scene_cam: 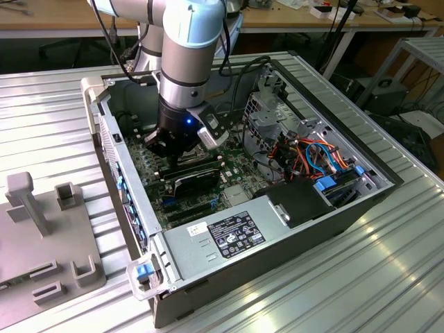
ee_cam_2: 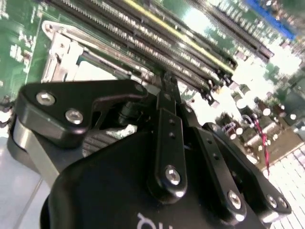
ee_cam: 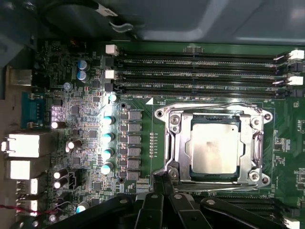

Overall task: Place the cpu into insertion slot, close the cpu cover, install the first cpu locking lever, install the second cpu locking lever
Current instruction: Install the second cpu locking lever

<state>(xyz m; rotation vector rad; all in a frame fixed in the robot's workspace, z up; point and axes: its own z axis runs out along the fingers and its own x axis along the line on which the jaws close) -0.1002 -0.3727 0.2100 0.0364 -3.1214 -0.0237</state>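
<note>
**CPU seated, cover down, gripper at the socket edge**

Exterior view: the arm reaches down into an open computer case (scene_cam: 326, 208) lying on a ribbed metal desk (scene_cam: 388, 277). The gripper (scene_cam: 168, 149) is low over the green motherboard (scene_cam: 149, 170), just above a black-finned card (scene_cam: 198, 182). A grey power supply box (scene_cam: 229, 236) lies at the near end of the case; a grey fixture block (scene_cam: 41, 243) sits on the desk toward the exterior view's left. The socket itself is hidden behind the arm here.

First wrist view: the cpu (ee_cam: 214, 149) lies flat in the insertion slot (ee_cam: 190, 164), silver top showing through the window of the cpu cover (ee_cam: 248, 143), which lies down over it. A thin wire lever (ee_cam: 214, 106) runs along the cover's edge nearest the memory slots (ee_cam: 200, 74). The black fingers (ee_cam: 159, 188) come together to a narrow point touching or just beside the socket frame corner.

Second wrist view: the gripper (ee_cam_2: 167, 83) from behind, black linkages converging; the fingers (ee_cam_2: 169, 90) look drawn nearly together, tips at the socket frame beside the memory slots (ee_cam_2: 157, 33). Nothing seen clamped between them; whether they pinch a lever I cannot tell.
</note>
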